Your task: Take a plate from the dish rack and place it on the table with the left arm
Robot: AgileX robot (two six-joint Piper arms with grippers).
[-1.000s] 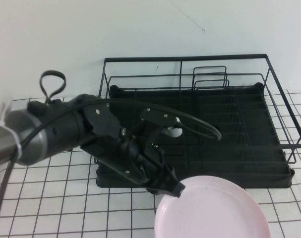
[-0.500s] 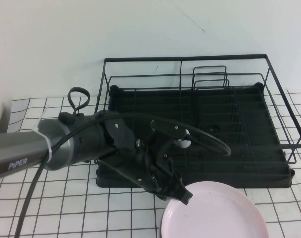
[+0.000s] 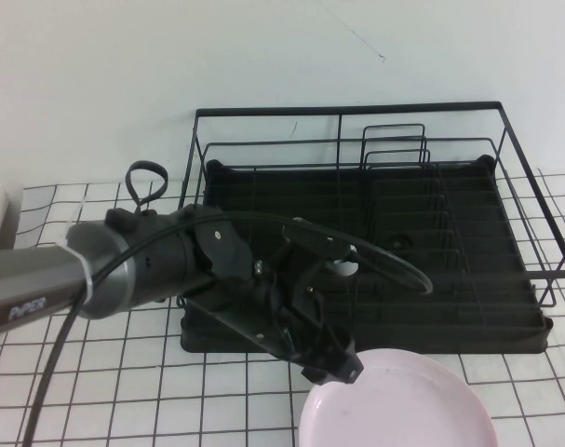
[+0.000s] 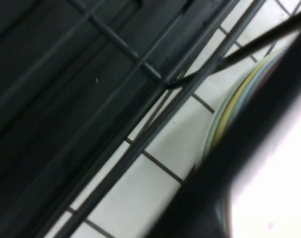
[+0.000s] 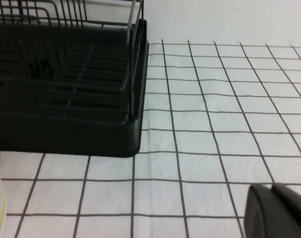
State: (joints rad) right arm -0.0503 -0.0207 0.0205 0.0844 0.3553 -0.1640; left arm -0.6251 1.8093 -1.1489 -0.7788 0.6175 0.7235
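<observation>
My left claw point(image 3: 341, 366), opening at the plate point(image 3: 403, 410) rim, has sunk slightly since a second ago, bringing the plate low over the desk point(image 3: 124, 400) in front of the rack point(image 3: 505, 233), release seemingly under way; right claw point(image 5: 276, 210) parked, state indeterminable.

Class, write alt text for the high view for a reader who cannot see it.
The left gripper is opening at the near-left rim of a pink plate lying on the gridded white table, just in front of an empty black dish rack. The right gripper is out of this view.
</observation>
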